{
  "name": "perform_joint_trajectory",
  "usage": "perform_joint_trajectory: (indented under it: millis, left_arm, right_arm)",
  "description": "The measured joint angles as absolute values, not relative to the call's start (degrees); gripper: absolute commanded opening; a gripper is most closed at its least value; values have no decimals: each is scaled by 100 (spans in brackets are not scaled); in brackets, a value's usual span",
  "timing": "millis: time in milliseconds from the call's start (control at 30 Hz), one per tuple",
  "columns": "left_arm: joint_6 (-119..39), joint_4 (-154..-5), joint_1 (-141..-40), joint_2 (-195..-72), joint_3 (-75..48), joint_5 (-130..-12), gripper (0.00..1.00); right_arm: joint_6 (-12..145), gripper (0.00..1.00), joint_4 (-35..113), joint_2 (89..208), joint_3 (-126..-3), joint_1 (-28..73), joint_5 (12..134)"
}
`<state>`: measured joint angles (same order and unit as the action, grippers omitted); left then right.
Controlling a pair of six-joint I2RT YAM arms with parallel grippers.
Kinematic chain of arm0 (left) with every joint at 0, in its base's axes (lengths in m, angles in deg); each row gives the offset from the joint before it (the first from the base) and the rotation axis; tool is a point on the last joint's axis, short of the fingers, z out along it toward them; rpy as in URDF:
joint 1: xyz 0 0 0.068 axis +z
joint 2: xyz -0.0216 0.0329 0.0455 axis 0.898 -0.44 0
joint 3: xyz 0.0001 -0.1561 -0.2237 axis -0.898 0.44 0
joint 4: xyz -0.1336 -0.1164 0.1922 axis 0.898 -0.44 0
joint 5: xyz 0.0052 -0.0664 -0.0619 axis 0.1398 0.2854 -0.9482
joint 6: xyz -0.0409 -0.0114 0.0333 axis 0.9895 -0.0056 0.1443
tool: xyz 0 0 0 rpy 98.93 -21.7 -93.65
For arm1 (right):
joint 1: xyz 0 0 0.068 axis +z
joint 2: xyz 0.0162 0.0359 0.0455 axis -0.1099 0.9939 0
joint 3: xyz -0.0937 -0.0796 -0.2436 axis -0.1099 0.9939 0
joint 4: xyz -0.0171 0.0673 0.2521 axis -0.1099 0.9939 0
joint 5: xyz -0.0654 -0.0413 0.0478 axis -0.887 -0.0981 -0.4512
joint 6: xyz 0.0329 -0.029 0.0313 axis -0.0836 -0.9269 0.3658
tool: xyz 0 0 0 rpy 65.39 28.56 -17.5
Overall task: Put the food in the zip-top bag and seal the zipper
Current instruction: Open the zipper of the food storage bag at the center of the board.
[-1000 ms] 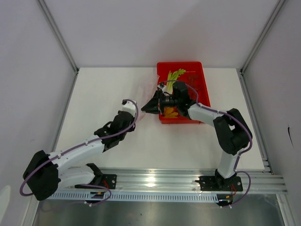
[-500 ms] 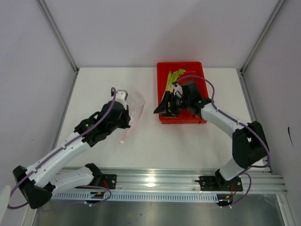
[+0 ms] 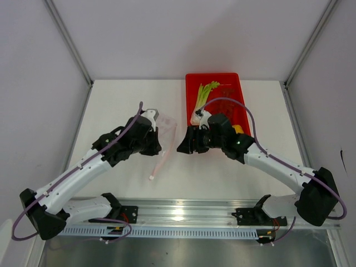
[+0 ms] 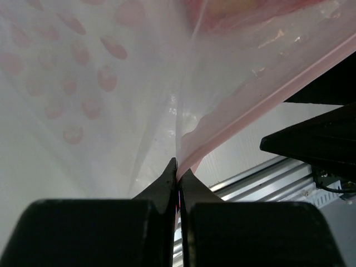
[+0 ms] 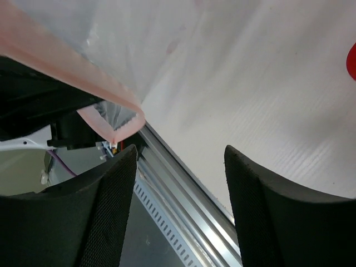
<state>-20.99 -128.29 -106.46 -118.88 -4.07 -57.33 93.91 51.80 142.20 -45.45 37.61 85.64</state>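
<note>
as my left gripper (image 4: pixel 178 167) pinches the zip-top bag (image 3: pixel 165 133) at its zipper (image 4: pixel 261 105), just left of the red tray (image 3: pixel 211 75) holding the stalk (image 3: pixel 203 92), my right gripper (image 5: pixel 179 154) hangs spread alongside; opening the mouth seems the step, so next it should catch the opposite lip.

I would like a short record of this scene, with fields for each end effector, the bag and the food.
Left end effector: shut on the zipper strip
Right end effector: open, holding nothing
Zip-top bag: held up by the left end effector
Green stalk: lying in the red tray
</note>
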Motion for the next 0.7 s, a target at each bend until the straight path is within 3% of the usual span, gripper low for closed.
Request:
perform_joint_trajectory:
  millis: [533, 600, 633, 700]
  left_arm:
    - [-2089, -12748, -10646, -12365, -956, -6546, 1]
    - [-2089, -12748, -10646, -12365, -956, -6605, 1]
    - [-2089, -12746, -10646, -12365, -956, -6636, 0]
    - [-2093, -12744, -10646, -12365, -956, -6673, 1]
  right_arm:
    - [9483, 53, 4564, 14921, -4773, 4345, 7814]
    - [9481, 44, 4533, 14943, -4830, 4399, 7698]
    - [9472, 22, 4520, 14950, -4851, 4421, 7670]
    - [9437, 0, 4507, 14987, -4910, 4423, 7631]
